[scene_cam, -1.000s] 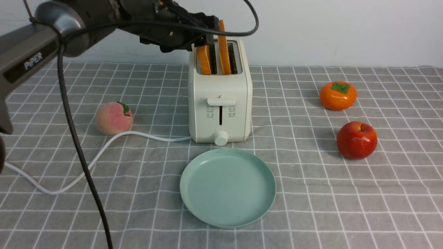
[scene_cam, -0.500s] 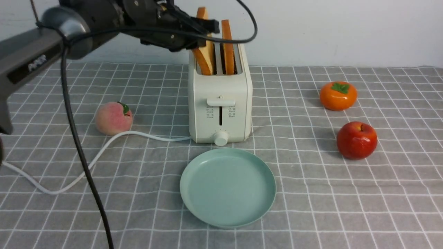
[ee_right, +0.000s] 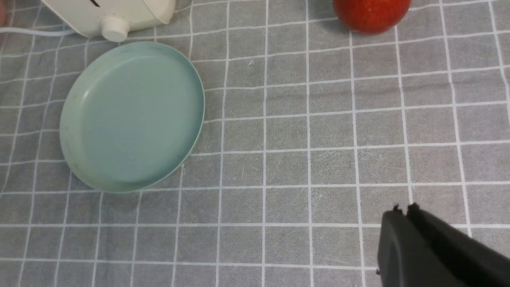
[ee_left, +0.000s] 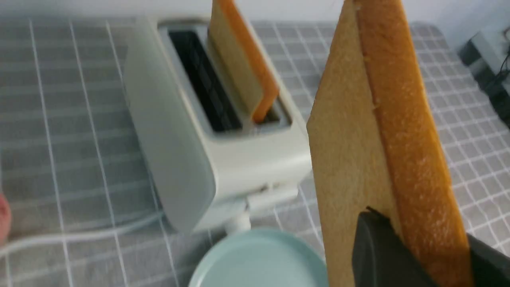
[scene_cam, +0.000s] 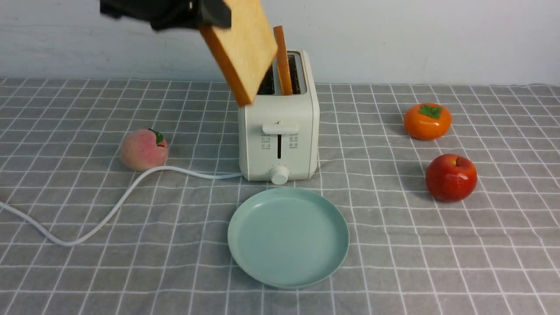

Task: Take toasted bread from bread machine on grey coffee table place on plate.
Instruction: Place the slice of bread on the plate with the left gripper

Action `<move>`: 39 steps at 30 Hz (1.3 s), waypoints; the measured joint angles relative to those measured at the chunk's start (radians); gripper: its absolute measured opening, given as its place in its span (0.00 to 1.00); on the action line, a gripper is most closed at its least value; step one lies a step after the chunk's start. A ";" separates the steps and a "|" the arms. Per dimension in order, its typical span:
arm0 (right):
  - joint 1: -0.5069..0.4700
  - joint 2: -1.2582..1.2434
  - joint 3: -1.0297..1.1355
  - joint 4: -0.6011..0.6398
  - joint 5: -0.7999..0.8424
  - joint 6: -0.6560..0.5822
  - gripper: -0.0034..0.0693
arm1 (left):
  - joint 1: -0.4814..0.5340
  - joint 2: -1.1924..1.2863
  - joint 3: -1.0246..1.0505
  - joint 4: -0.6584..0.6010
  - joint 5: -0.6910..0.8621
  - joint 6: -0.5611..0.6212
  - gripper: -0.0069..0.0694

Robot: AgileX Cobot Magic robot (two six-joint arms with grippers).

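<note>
Left gripper (scene_cam: 212,13) clamped on one toasted bread slice (scene_cam: 245,48), tilted, raised above the bread machine (scene_cam: 278,131). Second slice (scene_cam: 283,61) stands in right slot. Right gripper (ee_right: 403,209) jaws pressed together

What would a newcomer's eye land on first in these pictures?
A toast slice held tilted in the air by the left end effector, above the left side of the toaster. Next, the second slice standing in its right slot, and the bare mint plate just in front.
</note>
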 joint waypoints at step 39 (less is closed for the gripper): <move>0.000 0.002 0.001 0.005 -0.045 0.000 0.10 | -0.170 0.201 0.553 -0.510 -0.444 0.537 0.63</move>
